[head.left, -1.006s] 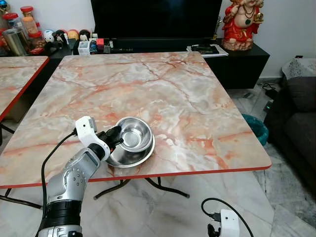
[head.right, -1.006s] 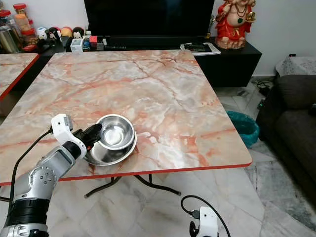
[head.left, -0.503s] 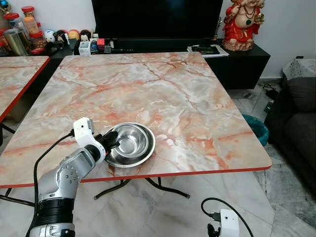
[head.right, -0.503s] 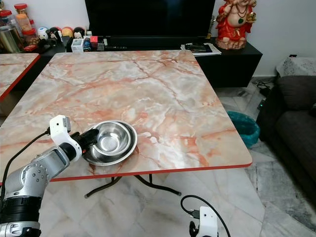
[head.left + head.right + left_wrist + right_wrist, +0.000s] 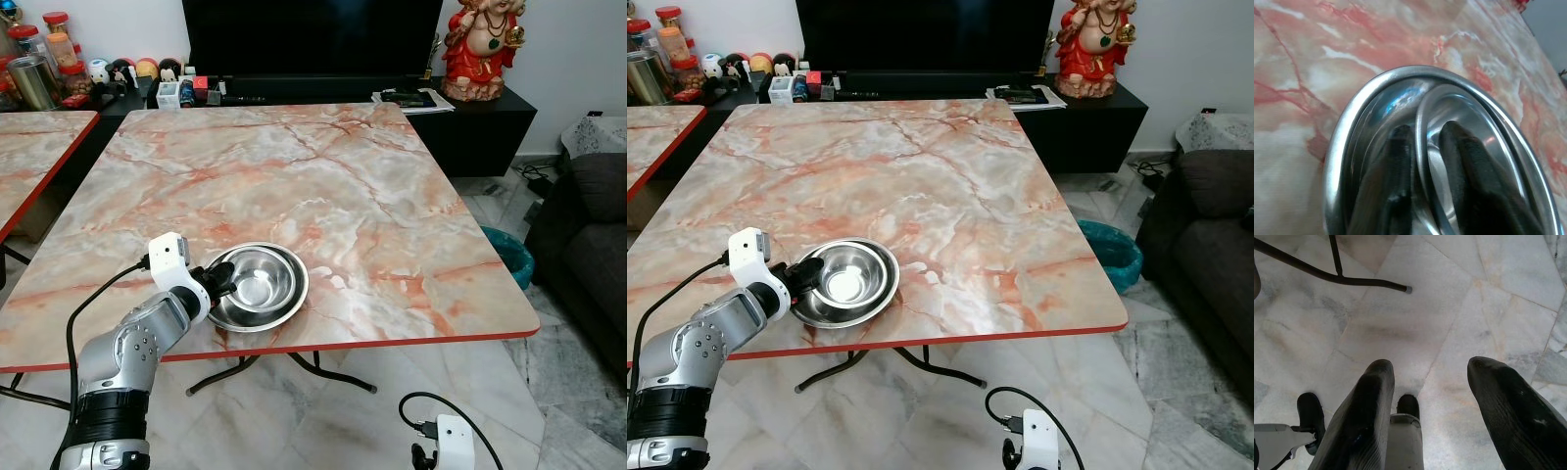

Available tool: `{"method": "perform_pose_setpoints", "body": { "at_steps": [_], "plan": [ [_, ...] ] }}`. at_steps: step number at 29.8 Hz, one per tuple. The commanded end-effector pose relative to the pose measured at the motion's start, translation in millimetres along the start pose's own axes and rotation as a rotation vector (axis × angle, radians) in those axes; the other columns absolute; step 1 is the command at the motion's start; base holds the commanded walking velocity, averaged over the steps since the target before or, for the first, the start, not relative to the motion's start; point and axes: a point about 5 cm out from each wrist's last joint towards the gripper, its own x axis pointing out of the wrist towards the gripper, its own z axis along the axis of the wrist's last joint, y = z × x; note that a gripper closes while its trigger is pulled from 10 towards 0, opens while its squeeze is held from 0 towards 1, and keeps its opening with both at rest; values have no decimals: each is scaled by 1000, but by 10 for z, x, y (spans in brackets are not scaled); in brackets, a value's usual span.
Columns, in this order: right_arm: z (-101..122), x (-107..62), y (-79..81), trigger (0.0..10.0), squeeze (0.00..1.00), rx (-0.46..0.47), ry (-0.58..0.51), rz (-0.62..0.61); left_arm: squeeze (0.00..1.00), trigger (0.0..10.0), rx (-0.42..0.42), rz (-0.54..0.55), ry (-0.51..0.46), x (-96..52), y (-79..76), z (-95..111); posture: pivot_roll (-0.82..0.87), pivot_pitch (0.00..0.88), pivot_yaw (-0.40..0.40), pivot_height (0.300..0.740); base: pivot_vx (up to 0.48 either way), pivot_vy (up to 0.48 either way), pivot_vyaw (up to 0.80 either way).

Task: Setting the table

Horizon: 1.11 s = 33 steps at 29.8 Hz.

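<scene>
While the left claw (image 5: 221, 279) sits at the lower left of the left eye frame, it is partly open around the near-left rim of the inner steel bowl (image 5: 263, 276), one finger (image 5: 1398, 161) outside that rim and the other inside, as the left wrist view shows. Inner bowl is nested in a wider steel bowl (image 5: 838, 315), both resting on the marble tabletop (image 5: 323, 186) close to its front red edge, lower centre-left of frame. Bowls lie directly ahead of the claw, touching it. Right claw (image 5: 1425, 421) hangs low at the bottom right, over the marble floor (image 5: 1415, 308), fingers spread apart and holding nothing. TV unit (image 5: 480, 117) with a red statue (image 5: 480, 49) sits at the upper right; dark sofa (image 5: 598, 235) at the right edge.
</scene>
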Motion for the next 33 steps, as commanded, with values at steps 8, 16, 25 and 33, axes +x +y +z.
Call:
{"method": "perform_pose_setpoints", "body": {
  "at_steps": [8,16,25,33],
  "plan": [
    [41,10,-10,10000,0,-7,-4,1,0,10000,102,8,-5,-19,-15,167,24,0,-21,736,0,0,0],
    [44,11,-14,10000,0,-7,-5,1,0,10000,189,16,-44,-46,-42,336,24,0,-22,736,0,0,0],
    [74,16,-26,10000,0,-8,-14,-1,0,10000,300,31,-442,-158,-133,834,26,0,-25,736,0,0,0],
    [126,22,-16,10000,0,5,-43,-2,0,10000,509,71,-564,-104,-281,704,23,0,-26,736,0,0,0]
  ]
}}
